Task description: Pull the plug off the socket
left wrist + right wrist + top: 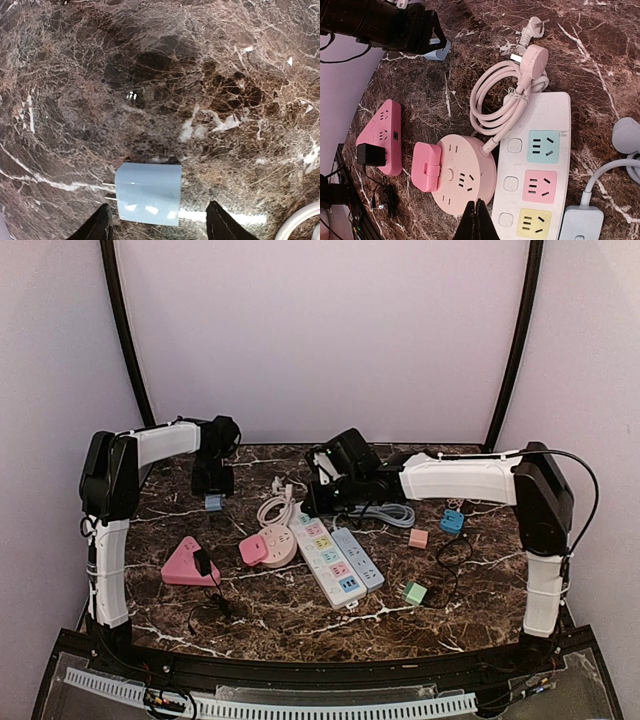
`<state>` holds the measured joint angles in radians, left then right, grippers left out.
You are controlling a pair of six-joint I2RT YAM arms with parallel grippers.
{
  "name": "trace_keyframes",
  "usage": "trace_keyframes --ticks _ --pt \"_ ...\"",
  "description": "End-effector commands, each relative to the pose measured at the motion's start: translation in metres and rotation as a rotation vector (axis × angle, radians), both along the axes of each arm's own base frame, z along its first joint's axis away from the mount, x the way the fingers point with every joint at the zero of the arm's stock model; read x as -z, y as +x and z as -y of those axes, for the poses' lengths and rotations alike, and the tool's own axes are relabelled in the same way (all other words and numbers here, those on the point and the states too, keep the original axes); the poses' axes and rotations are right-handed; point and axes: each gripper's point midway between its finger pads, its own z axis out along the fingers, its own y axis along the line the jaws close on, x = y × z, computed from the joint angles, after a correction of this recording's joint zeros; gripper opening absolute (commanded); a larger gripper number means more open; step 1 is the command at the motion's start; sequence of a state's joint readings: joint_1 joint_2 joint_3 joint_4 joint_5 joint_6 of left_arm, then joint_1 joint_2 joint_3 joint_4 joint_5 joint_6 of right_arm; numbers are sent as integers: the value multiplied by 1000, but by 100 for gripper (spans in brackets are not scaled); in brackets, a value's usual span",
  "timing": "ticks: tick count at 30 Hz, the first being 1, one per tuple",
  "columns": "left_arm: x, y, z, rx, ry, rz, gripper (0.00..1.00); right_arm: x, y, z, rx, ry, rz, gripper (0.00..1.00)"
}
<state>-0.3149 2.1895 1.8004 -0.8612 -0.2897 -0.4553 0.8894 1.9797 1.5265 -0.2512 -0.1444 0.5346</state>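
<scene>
The left pincer [159, 222] stands spread over the dark veined marble surface [210, 75]. A pale blue cube-shaped plug [148, 194] lies flat between its fingertips [97, 226], bare prongs pointing toward the left finger, seated in no socket. The right pincer [479, 220] is pressed together on nothing, its tips aimed at the round pink socket [462, 175]. A pink block plug [426, 166] sits on that socket's rim, just to one side of those tips. Farther out, a black adapter [370, 155] sits in the pink triangular socket [382, 135]. The left arm looks nearer the black adapter; for the pink plug I cannot tell.
</scene>
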Motion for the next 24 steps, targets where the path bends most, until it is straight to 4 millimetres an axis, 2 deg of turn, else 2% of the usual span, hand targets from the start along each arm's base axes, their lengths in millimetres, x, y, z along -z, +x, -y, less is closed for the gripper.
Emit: trace_keyframes --ticks 1,6,7,8,9,13,17,19,20,21,22,24 --pt "-36 2 21 30 -102 62 65 3 3 -13 -39 -15 13 0" --pt "-55 -8 37 49 -198 93 67 19 3 -24 -66 -59 9 0" --pt "-64 -11 41 53 -230 107 68 21 2 -26 -70 -65 6 0" --pt "-62 -16 43 56 -244 102 68 27 1 -27 -71 -75 0 0" --pt "-74 -20 48 61 -283 120 68 33 1 -28 -71 -85 -7 0" --pt "-84 -45 63 74 -382 137 68 49 -1 -33 -70 -126 -20 0" --pt "-84 -76 80 97 -466 119 68 59 -5 -39 -82 -151 -23 0" --pt "-75 -97 86 105 -486 86 68 63 -9 -44 -97 -158 -32 0" --pt "-80 -103 90 113 -510 91 68 64 -9 -46 -100 -159 -35 0" --pt "-72 -114 94 108 -520 70 68 66 -11 -50 -108 -160 -38 0" --pt "-75 -119 97 114 -541 73 68 67 -12 -53 -114 -159 -41 0" --pt "-69 -134 103 115 -557 52 68 70 -14 -59 -126 -154 -48 0"
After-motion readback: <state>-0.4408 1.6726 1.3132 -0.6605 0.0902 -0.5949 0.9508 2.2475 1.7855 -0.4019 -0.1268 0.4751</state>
